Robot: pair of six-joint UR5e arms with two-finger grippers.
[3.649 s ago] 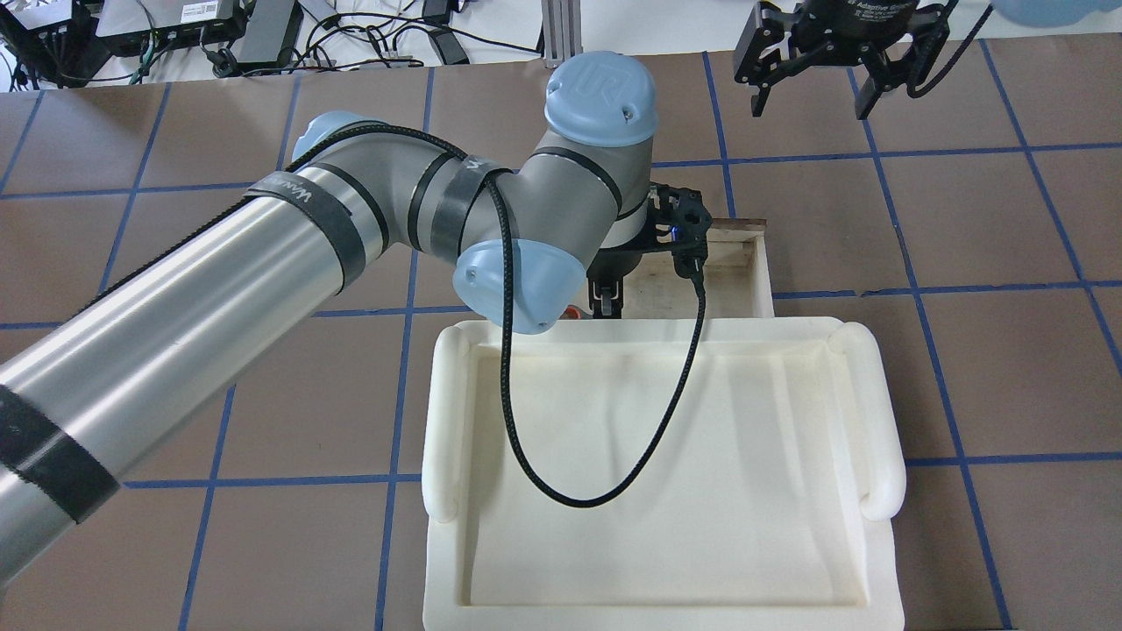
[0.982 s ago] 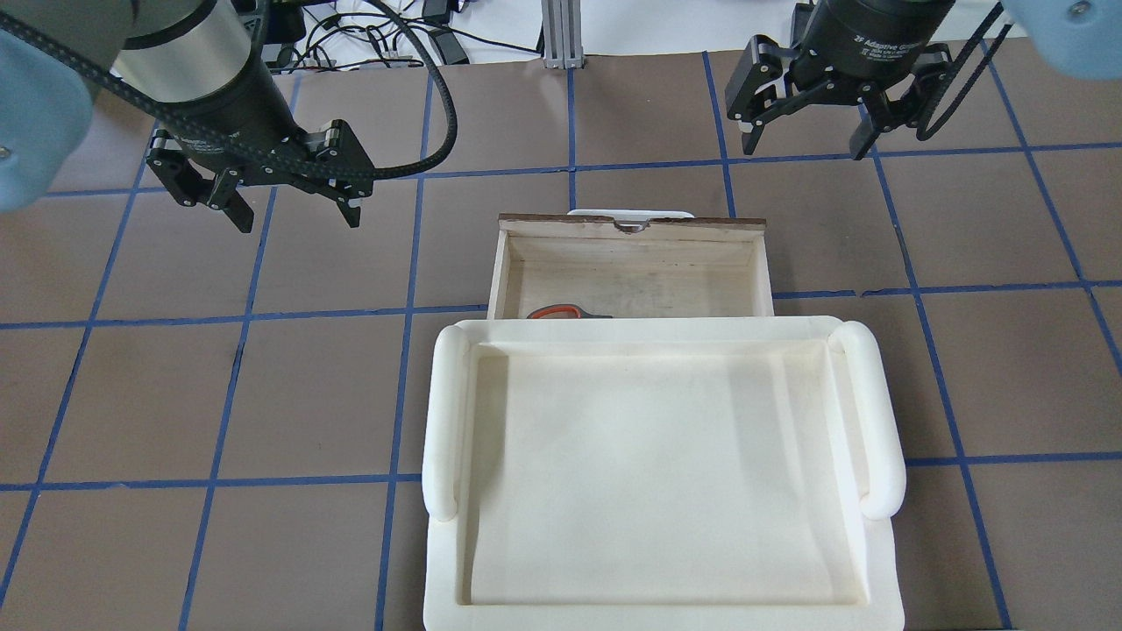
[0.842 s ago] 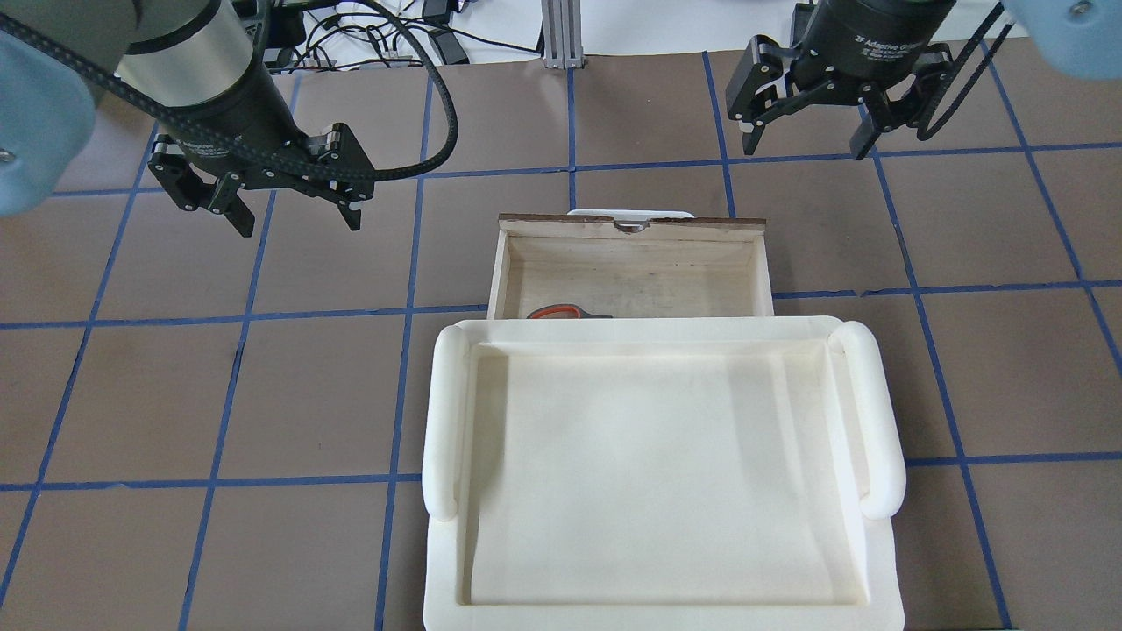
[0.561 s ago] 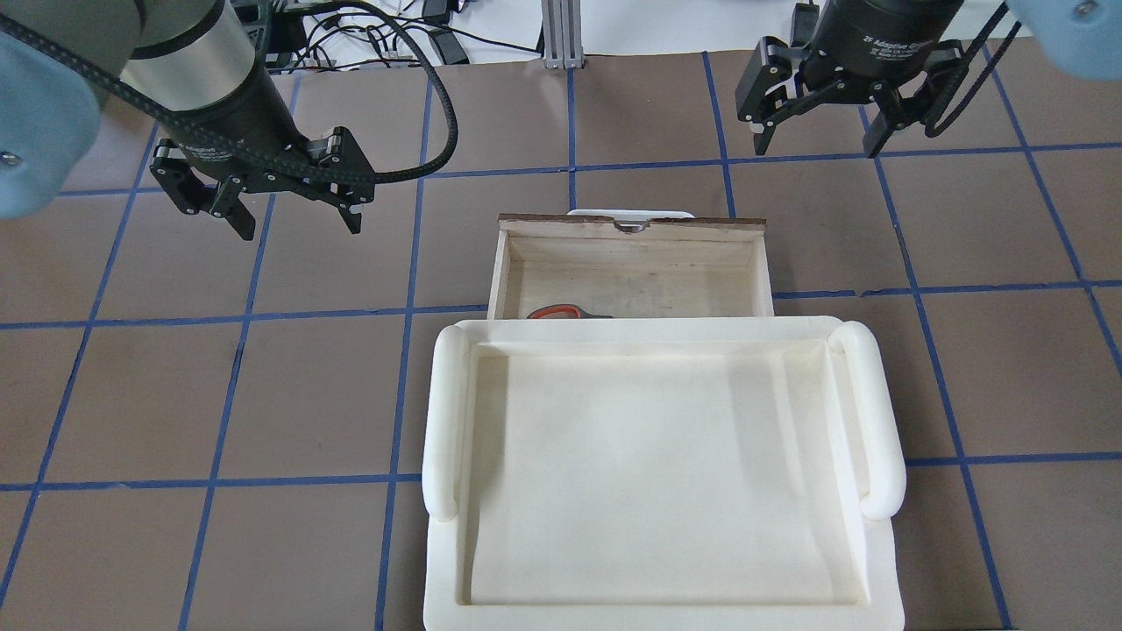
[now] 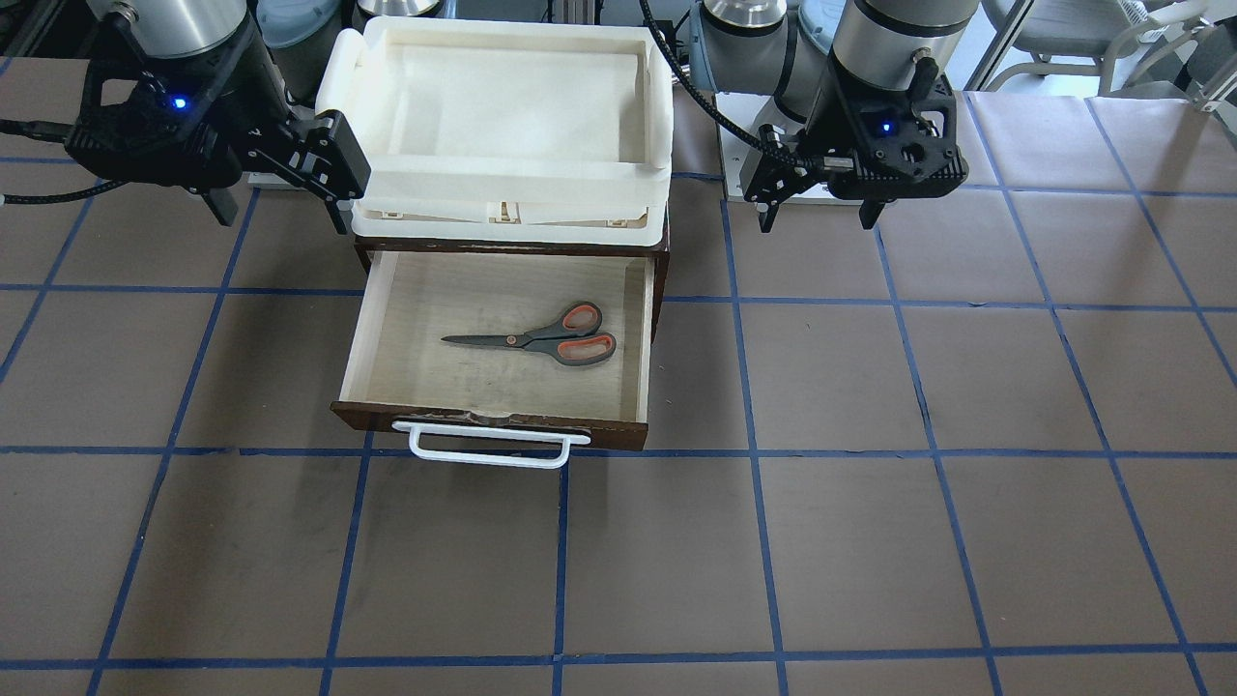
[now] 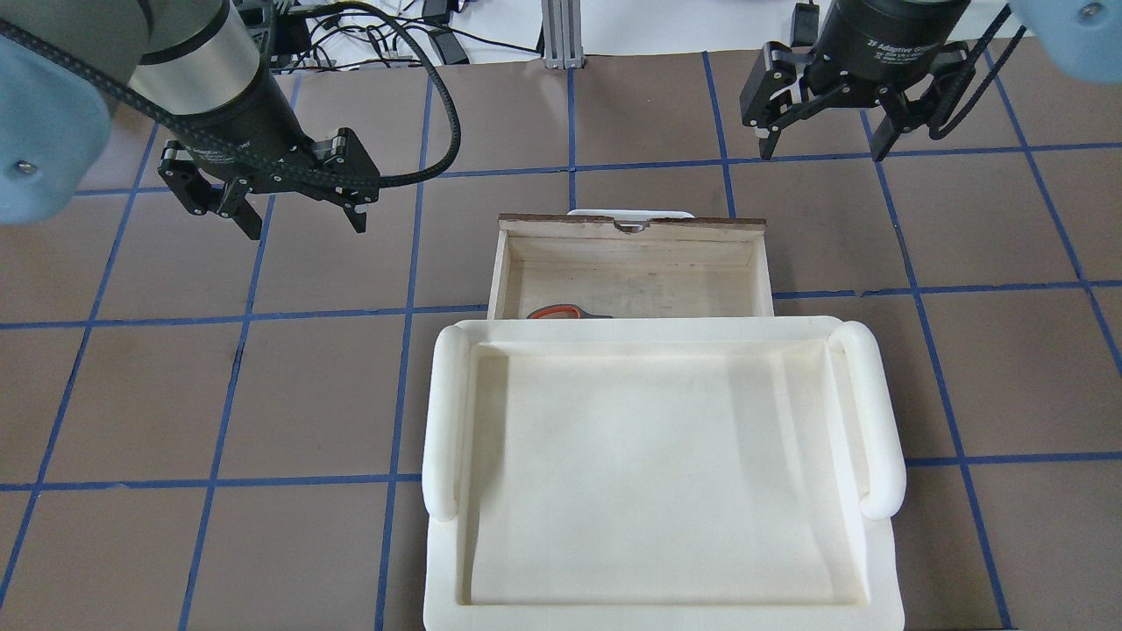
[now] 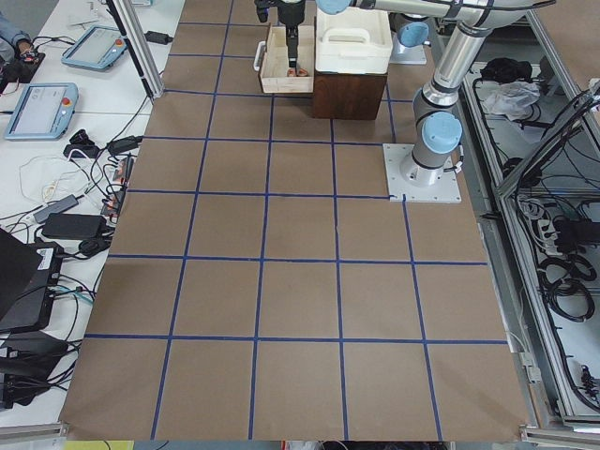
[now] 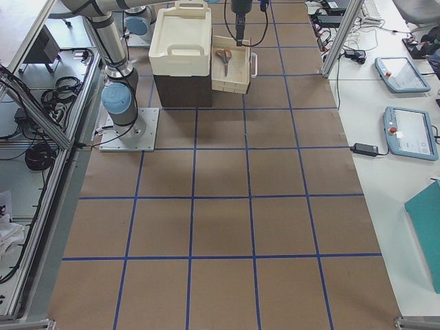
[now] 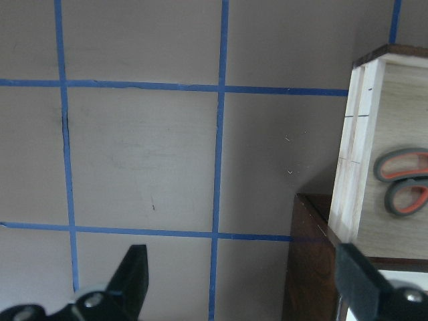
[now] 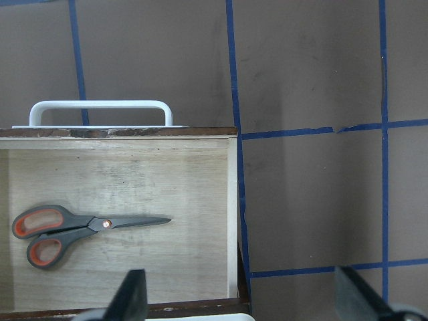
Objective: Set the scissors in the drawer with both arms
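Observation:
The scissors (image 5: 541,338) lie flat on the pale floor of the open drawer (image 5: 483,420), blades towards the robot's right, touched by nothing. They also show in the right wrist view (image 10: 80,231) and partly in the overhead view (image 6: 565,312). The drawer's white handle (image 5: 488,449) faces away from the robot. My left gripper (image 6: 307,228) is open and empty above the table, left of the drawer (image 6: 631,230). My right gripper (image 6: 824,156) is open and empty above the table, beyond the drawer's right corner.
A cream-white foam tray (image 6: 443,412) sits on top of the dark brown cabinet (image 5: 662,280) that the drawer slides out of. The table is brown with a blue tape grid. Cables and devices lie past the far edge (image 6: 351,35).
3.6 s ago my left arm reached over the drawer; it has since pulled back to the left, leaving the scissors in the drawer. In the last second both grippers only drifted slightly.

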